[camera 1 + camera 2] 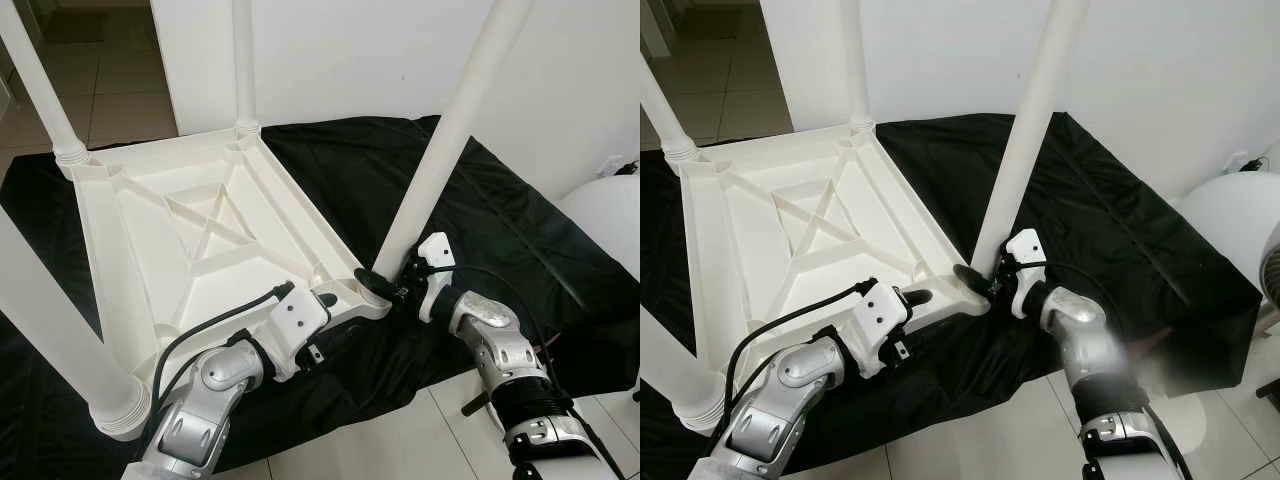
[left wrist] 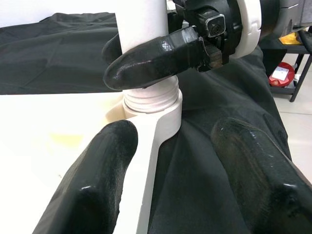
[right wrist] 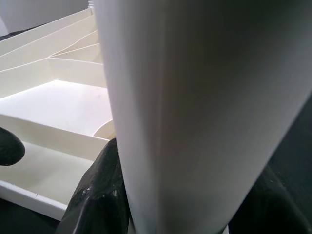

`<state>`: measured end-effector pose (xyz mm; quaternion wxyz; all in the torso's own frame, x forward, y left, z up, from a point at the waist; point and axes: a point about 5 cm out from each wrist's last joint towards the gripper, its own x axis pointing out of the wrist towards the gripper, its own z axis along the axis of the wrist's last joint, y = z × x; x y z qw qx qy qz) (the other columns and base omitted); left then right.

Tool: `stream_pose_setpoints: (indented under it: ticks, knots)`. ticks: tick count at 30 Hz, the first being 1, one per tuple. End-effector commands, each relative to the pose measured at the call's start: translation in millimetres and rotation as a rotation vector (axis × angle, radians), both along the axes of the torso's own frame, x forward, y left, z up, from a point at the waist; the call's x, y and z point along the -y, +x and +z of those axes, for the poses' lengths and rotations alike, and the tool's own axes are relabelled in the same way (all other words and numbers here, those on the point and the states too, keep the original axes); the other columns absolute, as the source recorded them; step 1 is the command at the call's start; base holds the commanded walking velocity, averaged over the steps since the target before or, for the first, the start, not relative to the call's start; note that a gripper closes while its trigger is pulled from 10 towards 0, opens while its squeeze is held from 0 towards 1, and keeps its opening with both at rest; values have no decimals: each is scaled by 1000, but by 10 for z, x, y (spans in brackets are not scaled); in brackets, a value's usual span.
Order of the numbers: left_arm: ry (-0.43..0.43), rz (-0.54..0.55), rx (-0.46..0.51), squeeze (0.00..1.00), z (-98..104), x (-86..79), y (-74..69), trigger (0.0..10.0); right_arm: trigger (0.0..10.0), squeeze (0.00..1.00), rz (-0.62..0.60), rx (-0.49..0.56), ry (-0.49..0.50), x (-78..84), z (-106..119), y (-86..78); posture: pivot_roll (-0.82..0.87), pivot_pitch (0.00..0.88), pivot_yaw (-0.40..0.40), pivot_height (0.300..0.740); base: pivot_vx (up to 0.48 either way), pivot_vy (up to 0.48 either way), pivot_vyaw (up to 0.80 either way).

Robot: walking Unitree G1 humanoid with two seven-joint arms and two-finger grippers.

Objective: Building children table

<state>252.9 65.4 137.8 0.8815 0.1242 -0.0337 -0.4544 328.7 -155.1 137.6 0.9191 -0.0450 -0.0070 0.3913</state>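
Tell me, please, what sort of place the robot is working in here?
Probably a room in a home: a tiled floor, plain white walls, and an upturned white plastic table lying on a black cloth spread over a raised work table. The right gripper clasps one table leg.

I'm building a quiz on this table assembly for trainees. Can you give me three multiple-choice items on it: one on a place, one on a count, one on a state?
1. Where does the upturned white table top lie?
A. on a black cloth
B. on bare tiles
C. on a wooden bench

2. How many white legs stand in its corners?
A. two
B. three
C. four

3. What is the right hand doing?
A. hanging idle
B. gripping a leg at its base
C. lifting the cloth

Answers: 1 A, the black cloth spreads under it. 2 C, one leg rises at each corner. 3 B, its fingers close round the near-right leg just above the socket, while the left hand rests open at the table top's edge.
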Motion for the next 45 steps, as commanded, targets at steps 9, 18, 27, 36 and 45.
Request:
stream_pose_setpoints:
  ticks: [9,18,27,36,45]
  knots:
    - [21,48,-3,0,-60,-10,-5,10000,10000,0,-307,-7,18,-84,-32,-119,-8,47,-49,740,0,0,0]
    - [17,43,-1,0,-48,5,-9,10000,10000,0,-599,-56,83,-294,-92,-309,-10,50,-50,740,0,0,0]
    - [-12,57,-8,0,-12,-7,-12,10000,10000,0,-774,-117,172,-470,-129,-324,3,53,-55,740,0,0,0]
    - [-14,60,-8,0,-16,1,-5,10000,10000,0,-778,-81,199,-452,-6,-336,-4,49,-57,740,0,0,0]
    - [-4,58,-3,0,-19,-3,0,10000,10000,1000,-701,-63,207,-467,31,-344,-5,43,-61,740,0,0,0]
